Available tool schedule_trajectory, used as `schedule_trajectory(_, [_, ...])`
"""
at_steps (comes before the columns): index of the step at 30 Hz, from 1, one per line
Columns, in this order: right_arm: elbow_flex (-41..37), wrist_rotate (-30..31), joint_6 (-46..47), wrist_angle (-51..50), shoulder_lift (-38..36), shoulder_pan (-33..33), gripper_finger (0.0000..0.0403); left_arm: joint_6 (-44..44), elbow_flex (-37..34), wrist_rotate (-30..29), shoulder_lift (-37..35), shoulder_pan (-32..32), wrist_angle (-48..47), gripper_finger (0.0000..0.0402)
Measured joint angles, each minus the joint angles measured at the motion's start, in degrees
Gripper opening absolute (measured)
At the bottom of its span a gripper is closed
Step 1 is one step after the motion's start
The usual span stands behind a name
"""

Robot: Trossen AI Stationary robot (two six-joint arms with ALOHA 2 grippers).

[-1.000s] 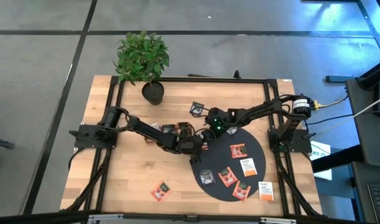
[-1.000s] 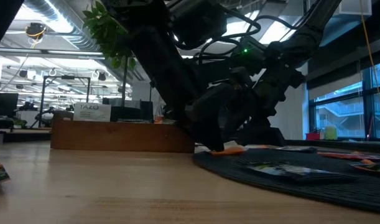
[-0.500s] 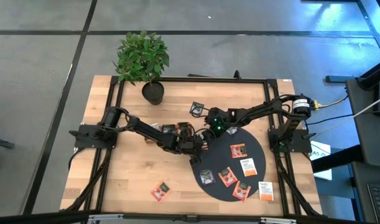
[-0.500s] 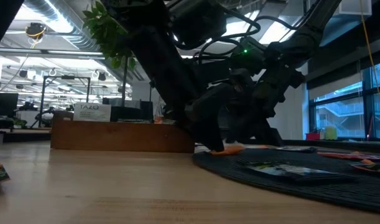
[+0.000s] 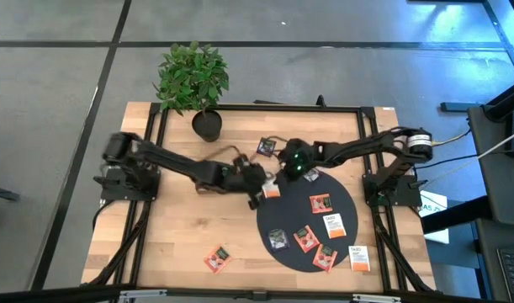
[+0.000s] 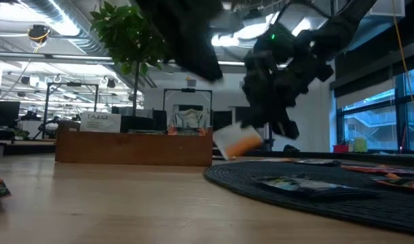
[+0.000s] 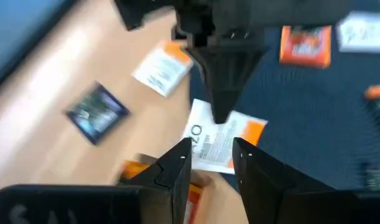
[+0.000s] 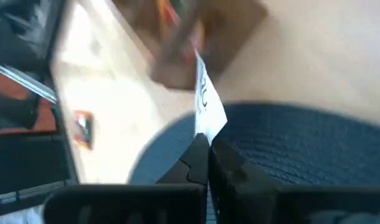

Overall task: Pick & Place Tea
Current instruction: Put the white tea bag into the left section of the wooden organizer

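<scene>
— Holding anything, is the right gripper [image 8: 207, 148]?
— Yes: its fingers [image 8: 193, 163] are clenched on the edge of a white-and-orange tea sachet [image 8: 205, 99], which hangs clear above the rim of the black round mat [image 5: 345, 206]. The low view shows that sachet off the tabletop [image 5: 172, 227], tilted under the dark arm.
— And the left gripper [image 7: 211, 158]?
— It sits just beside the right one, near the mat's edge by the wooden tray [image 6: 132, 148]. Its fingers [image 7: 177, 168] stand a little apart and grasp nothing; the lifted sachet shows between and beyond them.
— Where is the rest of the tea?
— Several sachets [image 5: 322, 203] lie flat on the mat, one red-orange sachet [image 5: 216, 257] rests on the bare wood well apart from it, and a dark sachet [image 5: 266, 147] lies near the potted plant [image 5: 193, 80].
</scene>
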Motion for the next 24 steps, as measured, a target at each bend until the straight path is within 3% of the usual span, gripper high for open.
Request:
schedule_trajectory(5, [0.0, 5.68, -1.6, -0.29, -8.54, -0.6, 0.0002, -1.08, -7.64, -0.57, -14.05, 0.25, 1.32, 0.0114])
schedule_trajectory(11, [0.07, 12.12, -8.42, 8.88, -15.41, 2.06, 0.0002, -7.45, -19.81, 1.66, -27.93, -1.56, 7.0, 0.0114])
schedule_trajectory(19, [7.84, 11.86, -18.84, 8.5, -9.4, 7.86, 0.0002, -10.39, -24.01, 3.05, -35.29, -2.48, 7.44, 0.0114])
schedule_trajectory(24, [16.99, 8.57, -21.47, -3.01, -3.7, 10.09, 0.0002, -8.0, -23.99, 5.52, -36.12, -2.48, 7.37, 0.0114])
